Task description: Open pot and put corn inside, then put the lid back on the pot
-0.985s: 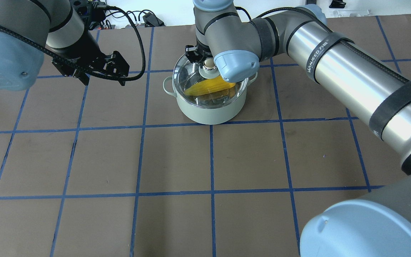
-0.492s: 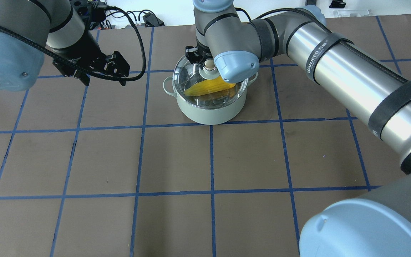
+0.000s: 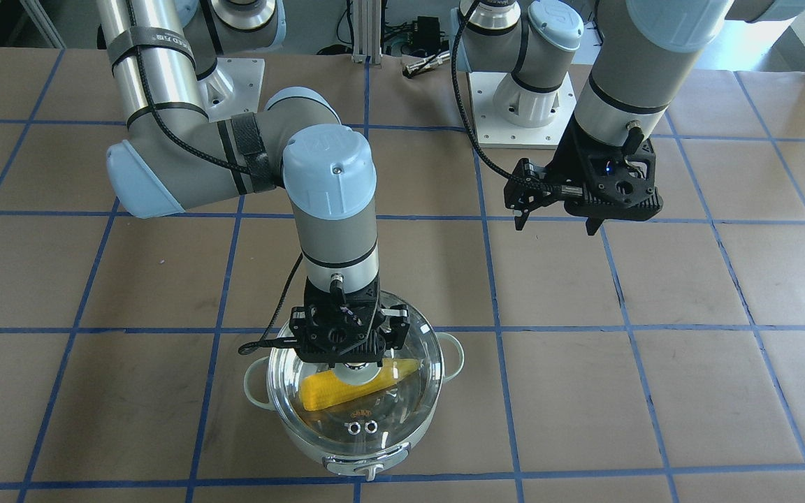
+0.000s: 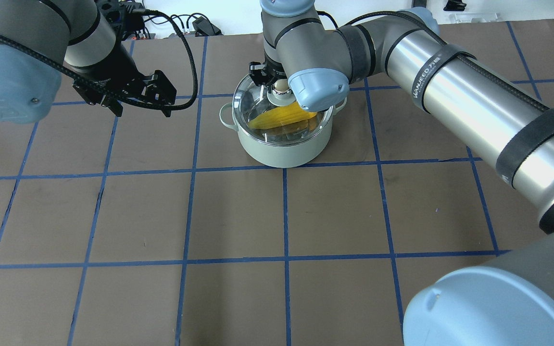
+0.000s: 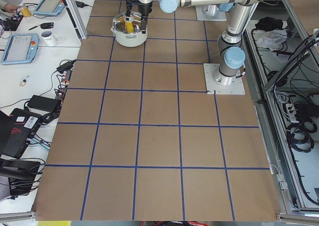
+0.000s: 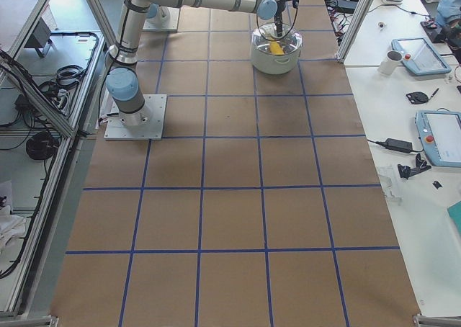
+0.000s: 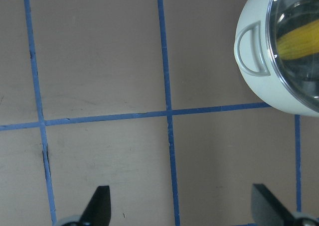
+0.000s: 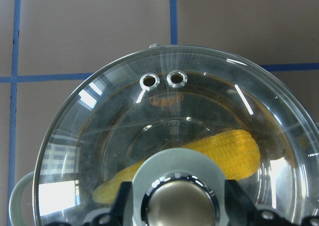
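Sitting level on the pot (image 4: 282, 149), the glass lid (image 4: 254, 103) has not shifted over the last second, and the corn (image 4: 282, 117) lies inside beneath it. Above the cream knob (image 4: 281, 85) the right gripper (image 8: 178, 198) still hovers, jaws spread clear of it, so the lid looks released. Off to the side, the left gripper (image 7: 182, 206) hangs open and empty. By my reading, only the retreat remains.

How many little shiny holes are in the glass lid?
2. One hole and the other hole sit side by side near the rim of the lid, on the pot's tab side. Part of the lid is covered, so more could hide.
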